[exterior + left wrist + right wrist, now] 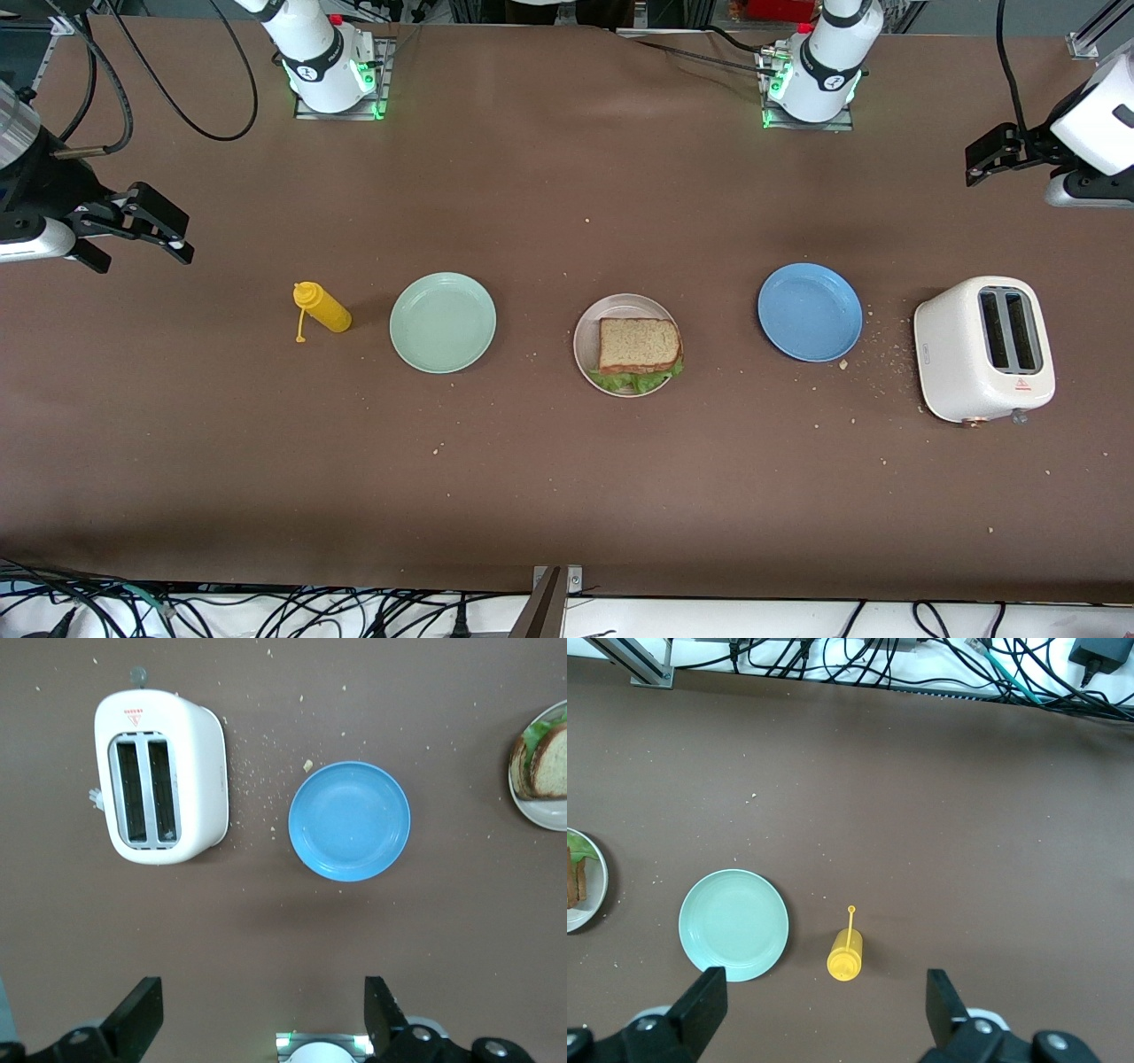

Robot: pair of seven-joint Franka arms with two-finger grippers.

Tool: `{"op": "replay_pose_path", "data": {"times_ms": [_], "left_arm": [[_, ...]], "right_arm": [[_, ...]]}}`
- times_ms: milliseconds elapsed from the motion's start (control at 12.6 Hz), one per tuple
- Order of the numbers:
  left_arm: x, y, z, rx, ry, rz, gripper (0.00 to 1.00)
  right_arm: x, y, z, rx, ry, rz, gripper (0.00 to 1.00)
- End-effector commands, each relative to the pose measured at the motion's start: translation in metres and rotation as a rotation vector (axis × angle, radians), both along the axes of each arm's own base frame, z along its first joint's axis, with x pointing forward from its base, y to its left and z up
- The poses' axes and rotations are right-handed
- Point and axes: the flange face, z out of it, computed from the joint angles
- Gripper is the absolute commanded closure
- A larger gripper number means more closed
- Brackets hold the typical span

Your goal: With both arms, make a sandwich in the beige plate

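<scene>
The sandwich lies on the beige plate at the middle of the table: a brown grainy slice on top, green lettuce sticking out at the edge nearer the front camera. Part of the sandwich and plate shows in the left wrist view, and a sliver of the sandwich and plate in the right wrist view. My left gripper hangs open and empty over the left arm's end of the table. My right gripper hangs open and empty over the right arm's end.
A mint-green plate and a standing yellow squeeze bottle sit toward the right arm's end. A blue plate and a white toaster sit toward the left arm's end, with crumbs scattered between them. Cables hang off the table's front edge.
</scene>
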Motion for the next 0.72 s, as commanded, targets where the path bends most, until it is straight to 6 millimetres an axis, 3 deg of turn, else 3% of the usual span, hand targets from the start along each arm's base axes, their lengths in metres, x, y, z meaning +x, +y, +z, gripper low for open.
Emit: {"op": "replay_pose_path", "data": {"times_ms": [0,637], "left_arm": [[-0.0028,-0.0009,0.0047,-0.026,-0.05,0.037,0.0],[-0.0054,0.0084,0.0075,-0.075,-0.079,0.054,0.0]], "right_arm": [[-0.0072,-0.0015,0.0016,-0.01,-0.005,-0.021,0.01],[-0.0041,-0.0033,-0.001,-0.012,-0.01,-0.025,0.01]]}}
